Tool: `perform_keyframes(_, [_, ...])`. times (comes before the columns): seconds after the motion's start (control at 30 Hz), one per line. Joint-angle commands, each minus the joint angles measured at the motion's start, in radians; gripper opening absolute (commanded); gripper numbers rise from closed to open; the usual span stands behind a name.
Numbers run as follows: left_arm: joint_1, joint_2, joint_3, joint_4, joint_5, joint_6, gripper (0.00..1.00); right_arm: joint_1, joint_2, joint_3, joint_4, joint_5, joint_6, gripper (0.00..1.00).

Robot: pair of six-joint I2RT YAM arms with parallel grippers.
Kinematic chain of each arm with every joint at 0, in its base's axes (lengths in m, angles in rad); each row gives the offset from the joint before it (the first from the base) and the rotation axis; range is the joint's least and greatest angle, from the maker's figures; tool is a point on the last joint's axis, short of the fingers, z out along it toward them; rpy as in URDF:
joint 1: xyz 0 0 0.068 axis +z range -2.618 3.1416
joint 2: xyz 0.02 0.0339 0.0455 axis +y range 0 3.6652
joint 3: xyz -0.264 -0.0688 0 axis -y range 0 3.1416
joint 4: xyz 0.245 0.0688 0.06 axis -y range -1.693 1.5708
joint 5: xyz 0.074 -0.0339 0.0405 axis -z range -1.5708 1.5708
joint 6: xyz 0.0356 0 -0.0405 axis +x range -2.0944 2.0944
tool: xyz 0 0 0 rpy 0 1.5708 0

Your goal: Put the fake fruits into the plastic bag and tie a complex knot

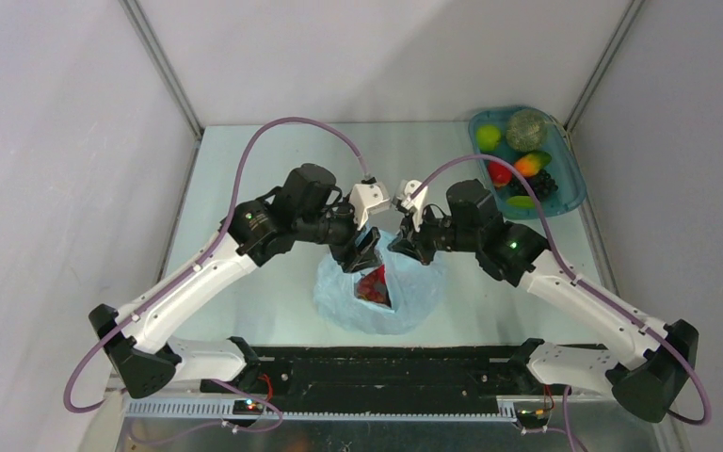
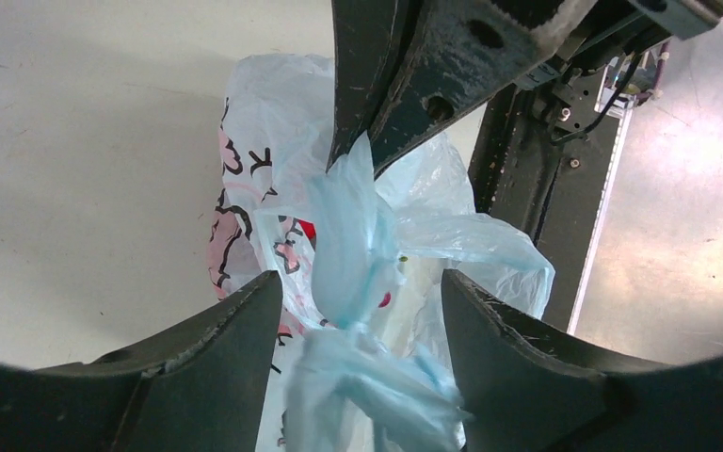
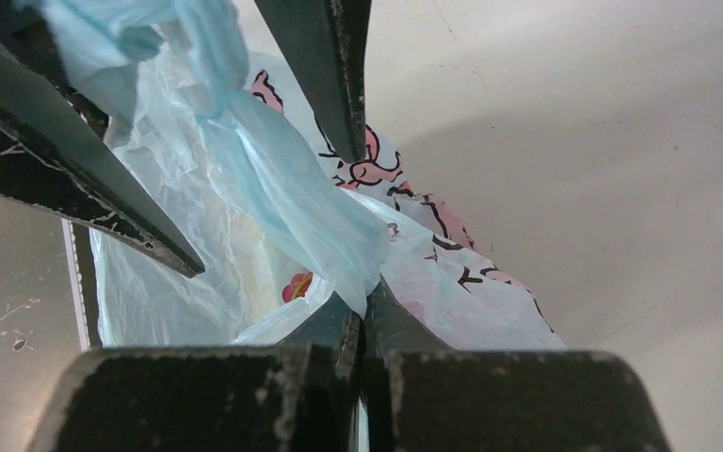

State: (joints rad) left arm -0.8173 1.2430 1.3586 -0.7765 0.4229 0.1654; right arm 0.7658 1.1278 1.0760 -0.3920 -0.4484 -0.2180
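The light-blue plastic bag (image 1: 381, 301) sits at the table's middle, its pink and black print on the far side. My left gripper (image 1: 368, 252) hangs over the bag's top. In the left wrist view it (image 2: 361, 282) is open, with a bunched, twisted lump of bag film (image 2: 362, 330) between its jaws. My right gripper (image 1: 401, 247) faces it; in the right wrist view it (image 3: 362, 306) is shut on a handle strip (image 3: 292, 198) pulled taut upward. A red fruit (image 3: 294, 285) shows inside the bag. Lime (image 1: 488, 137), red (image 1: 499, 173), orange-yellow (image 1: 528, 165) and grape (image 1: 542, 185) fruits lie elsewhere.
The teal oval tray (image 1: 570, 184) at the far right corner holds those fruits and a round green textured one (image 1: 526, 128). Grey walls close in the table on the left, back and right. The black base rail (image 1: 386, 367) runs along the near edge.
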Motion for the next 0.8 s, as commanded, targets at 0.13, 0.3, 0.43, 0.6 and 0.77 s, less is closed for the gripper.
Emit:
perform_keyframes(0.13, [-0.008,-0.006,0.038,0.035,0.025,0.001,0.68,0.027,-0.003,0.047,0.015,-0.033,-0.005,0.00])
perform_keyframes(0.3, [-0.007,-0.020,0.018,0.067,0.022,-0.002,0.40,0.034,-0.011,0.045,0.016,-0.049,-0.012,0.00])
perform_keyframes(0.43, [-0.008,-0.052,-0.020,0.114,0.014,-0.004,0.11,0.028,-0.021,0.046,0.006,-0.049,-0.007,0.01])
perform_keyframes(0.6, [-0.006,-0.093,-0.067,0.180,-0.013,-0.032,0.00,0.008,-0.078,0.006,0.037,-0.055,0.026,0.48])
perform_keyframes(0.77, [-0.005,-0.099,-0.067,0.204,-0.024,-0.080,0.00,0.045,-0.202,-0.156,0.233,0.119,0.079,0.89])
